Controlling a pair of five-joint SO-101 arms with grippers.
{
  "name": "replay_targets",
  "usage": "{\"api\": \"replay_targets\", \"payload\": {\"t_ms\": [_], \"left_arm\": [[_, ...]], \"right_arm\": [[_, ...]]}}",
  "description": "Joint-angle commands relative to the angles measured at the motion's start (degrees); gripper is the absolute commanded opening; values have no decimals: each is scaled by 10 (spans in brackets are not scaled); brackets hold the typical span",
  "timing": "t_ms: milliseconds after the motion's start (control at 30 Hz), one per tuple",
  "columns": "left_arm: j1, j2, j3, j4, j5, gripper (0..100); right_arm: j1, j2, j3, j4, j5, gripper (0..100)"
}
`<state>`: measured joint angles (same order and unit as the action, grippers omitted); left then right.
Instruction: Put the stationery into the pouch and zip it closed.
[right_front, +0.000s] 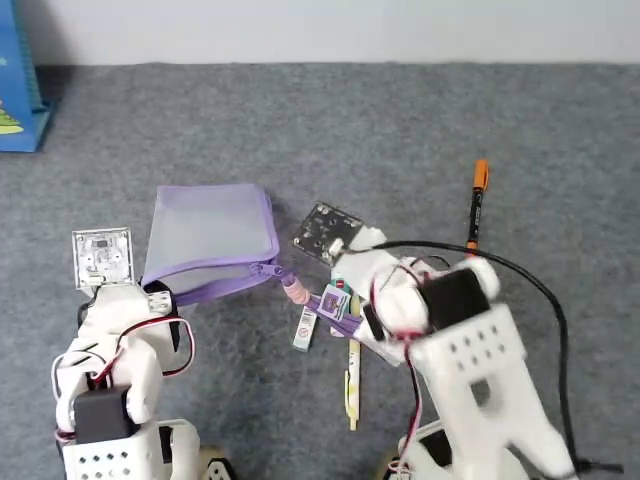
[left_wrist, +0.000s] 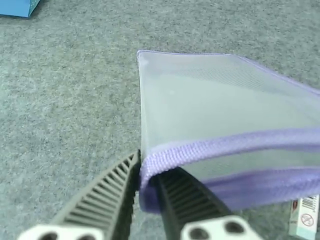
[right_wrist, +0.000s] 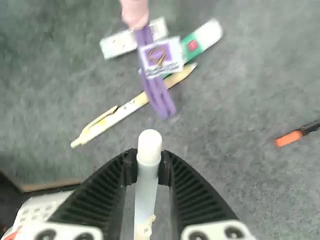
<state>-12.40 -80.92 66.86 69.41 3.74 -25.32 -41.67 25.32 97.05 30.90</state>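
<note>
pinching pouch (left_wrist: 210, 105) corner in left gripper (left_wrist: 145, 200) | clamping white pen (right_wrist: 149, 150) in right gripper (right_wrist: 148, 170) | bare carpet (left_wrist: 60, 100) past pouch's far edge

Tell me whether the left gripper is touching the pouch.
Touching. The left wrist view shows the left gripper pinching the pouch at its purple-edged corner, with its fingers pressed against either side.

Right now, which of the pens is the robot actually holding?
The white pen, clamped in the right gripper; the yellow pen and the orange-capped pen lie loose on the table.
</note>
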Motion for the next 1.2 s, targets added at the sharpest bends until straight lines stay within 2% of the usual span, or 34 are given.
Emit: {"api": "replay_targets", "payload": {"t_ms": [0, 133, 233, 333, 400, 567, 867, 1167], "left_arm": [[3, 0, -62, -12, 6, 11], [51, 1, -131, 16, 11, 11], [92, 2, -161, 24, 33, 11], [112, 2, -184, 21, 35, 11], [113, 2, -196, 25, 38, 11], [112, 2, -189, 24, 53, 11], [113, 3, -167, 21, 52, 11], [115, 3, -167, 21, 52, 11]], "right_arm": [[-5, -51, -4, -19, -35, 9], [-29, -88, -4, -49, -116, 9], [-52, -125, -4, -92, -227, 9], [-81, -168, -4, -142, -315, 9], [-100, -198, -3, -183, -344, 9], [-128, -262, 16, -313, -359, 9], [-198, -374, 142, -551, -358, 8], [-222, -378, 150, -697, -356, 8]]}}
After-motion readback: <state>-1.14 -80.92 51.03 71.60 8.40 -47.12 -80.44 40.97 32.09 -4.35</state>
